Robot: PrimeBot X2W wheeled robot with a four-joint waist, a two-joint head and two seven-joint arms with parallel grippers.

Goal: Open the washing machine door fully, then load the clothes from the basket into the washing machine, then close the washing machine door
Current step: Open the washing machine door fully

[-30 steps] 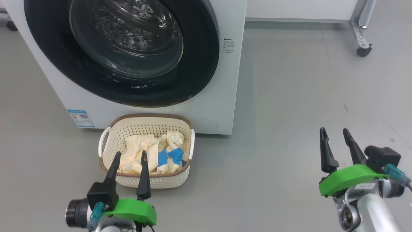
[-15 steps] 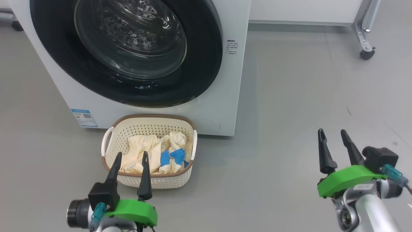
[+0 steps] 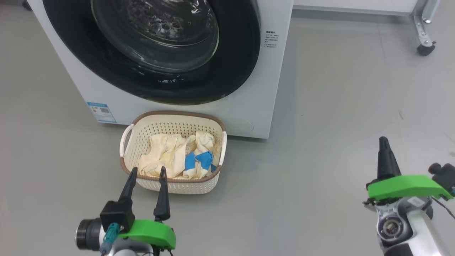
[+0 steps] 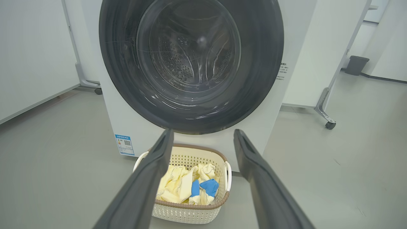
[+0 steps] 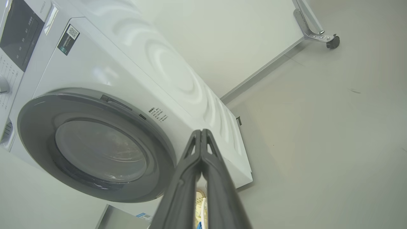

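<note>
The white washing machine (image 3: 270,89) (image 4: 299,41) (image 5: 127,73) stands ahead with its round black-rimmed door (image 3: 234,60) (image 4: 260,57) (image 5: 38,111) closed flat against the front. On the floor just before it sits the cream basket (image 3: 177,185) (image 4: 190,216), holding pale yellow clothes (image 3: 167,153) (image 4: 173,184) with blue patches. My left gripper (image 3: 147,170) (image 4: 202,135) hangs open in the air, short of the basket, nothing between its fingers. My right gripper (image 3: 384,142) (image 5: 202,132) is shut on nothing, out over bare floor to the right of the machine.
A wheeled metal frame leg (image 3: 423,46) (image 4: 329,122) (image 5: 330,39) stands at the back right by a white panel. A dark bin (image 4: 356,65) sits further back. Grey floor (image 3: 337,106) stretches open to the right of the machine.
The right gripper has closed from open to shut and turned at the wrist. The head camera has shifted, so the machine and basket sit further right and higher in view.
</note>
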